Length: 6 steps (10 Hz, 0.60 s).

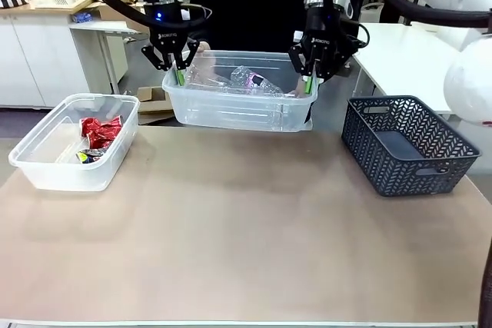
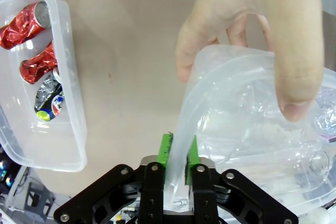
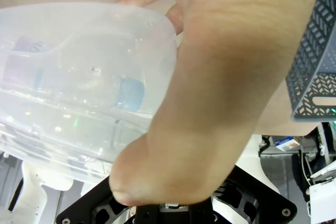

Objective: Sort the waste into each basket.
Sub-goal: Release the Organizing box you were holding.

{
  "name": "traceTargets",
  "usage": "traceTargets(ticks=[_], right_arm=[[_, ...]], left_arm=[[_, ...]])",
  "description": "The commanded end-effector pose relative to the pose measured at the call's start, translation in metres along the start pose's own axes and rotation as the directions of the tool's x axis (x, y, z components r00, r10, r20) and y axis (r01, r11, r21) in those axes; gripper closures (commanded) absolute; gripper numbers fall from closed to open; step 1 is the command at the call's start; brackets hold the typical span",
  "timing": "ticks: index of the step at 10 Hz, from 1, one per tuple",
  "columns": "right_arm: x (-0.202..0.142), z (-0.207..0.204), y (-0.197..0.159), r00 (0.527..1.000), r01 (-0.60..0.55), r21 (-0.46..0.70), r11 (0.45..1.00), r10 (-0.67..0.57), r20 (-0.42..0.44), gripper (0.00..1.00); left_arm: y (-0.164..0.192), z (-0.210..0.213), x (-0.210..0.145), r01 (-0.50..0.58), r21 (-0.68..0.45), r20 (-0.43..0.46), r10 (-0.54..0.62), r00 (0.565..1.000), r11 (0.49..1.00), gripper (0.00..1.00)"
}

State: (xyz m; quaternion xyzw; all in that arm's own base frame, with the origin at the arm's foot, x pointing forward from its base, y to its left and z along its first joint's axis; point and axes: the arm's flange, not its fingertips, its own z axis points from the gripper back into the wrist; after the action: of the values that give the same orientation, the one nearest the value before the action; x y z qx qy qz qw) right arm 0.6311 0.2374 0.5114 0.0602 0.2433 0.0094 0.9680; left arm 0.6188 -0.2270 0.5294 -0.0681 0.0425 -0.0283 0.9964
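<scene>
The table [image 1: 246, 243] spreads below both grippers, bare across its middle. Above its far edge a clear tub of bottles [image 1: 238, 101] hangs in the air between the two grippers, lifted off the tabletop. The left gripper [image 1: 179, 74] pinches the tub's rim at one end: in the left wrist view [image 2: 178, 156] the green pads sit on either side of the thin plastic wall, touching it. The right gripper [image 1: 309, 82] stands at the tub's other end, its pads at the rim; its own camera is blocked by a person's hand [image 3: 220, 93] that wraps the rim, so I cannot tell how its jaws stand. Another hand [image 2: 252, 35] of the person grasps the rim just beyond the left gripper's fingers.

Crushed clear bottles [image 1: 247, 78] lie inside the held tub, between the grippers. Down and outward from the left gripper a second clear tub [image 1: 46, 167] rests on the table, holding red and multicoloured cans [image 1: 98, 136]. Below and outward from the right gripper sits a dark lattice basket [image 1: 407, 147].
</scene>
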Motion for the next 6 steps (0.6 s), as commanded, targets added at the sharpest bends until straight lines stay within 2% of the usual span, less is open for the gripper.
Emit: traceTargets(ticks=[1,2,3,4,5,6], right_arm=[[-0.0043,-0.0043,0.0000,1.000,0.015,0.003,1.000,-0.015,0.023,0.00],[-0.0071,-0.0034,-0.0014,0.999,0.016,0.003,1.000,-0.016,0.034,0.00],[-0.0049,-0.0034,-0.0020,0.999,0.020,-0.001,1.000,-0.020,0.037,0.00],[-0.0041,-0.0035,-0.0023,0.999,0.033,0.004,0.999,-0.033,0.041,0.14],[-0.0061,-0.0024,-0.0035,0.998,0.036,0.013,0.999,-0.037,0.058,0.04],[-0.0069,-0.0018,-0.0052,0.997,0.042,0.014,0.999,-0.043,0.062,0.00]], left_arm=[[-0.0026,-0.0011,-0.0017,0.032,0.028,-0.008,-0.032,0.999,0.999,0.15],[-0.0026,-0.0009,-0.0038,0.028,0.034,-0.005,-0.028,1.000,0.999,0.00],[-0.0020,-0.0010,-0.0054,0.031,0.030,-0.002,-0.031,1.000,0.999,0.00],[-0.0043,-0.0014,-0.0057,0.028,0.027,-0.004,-0.028,1.000,0.999,0.00],[-0.0041,-0.0025,-0.0054,0.030,0.033,-0.007,-0.030,1.000,0.999,0.02],[-0.0043,-0.0029,-0.0046,0.032,0.029,-0.015,-0.031,0.999,0.999,0.00]])
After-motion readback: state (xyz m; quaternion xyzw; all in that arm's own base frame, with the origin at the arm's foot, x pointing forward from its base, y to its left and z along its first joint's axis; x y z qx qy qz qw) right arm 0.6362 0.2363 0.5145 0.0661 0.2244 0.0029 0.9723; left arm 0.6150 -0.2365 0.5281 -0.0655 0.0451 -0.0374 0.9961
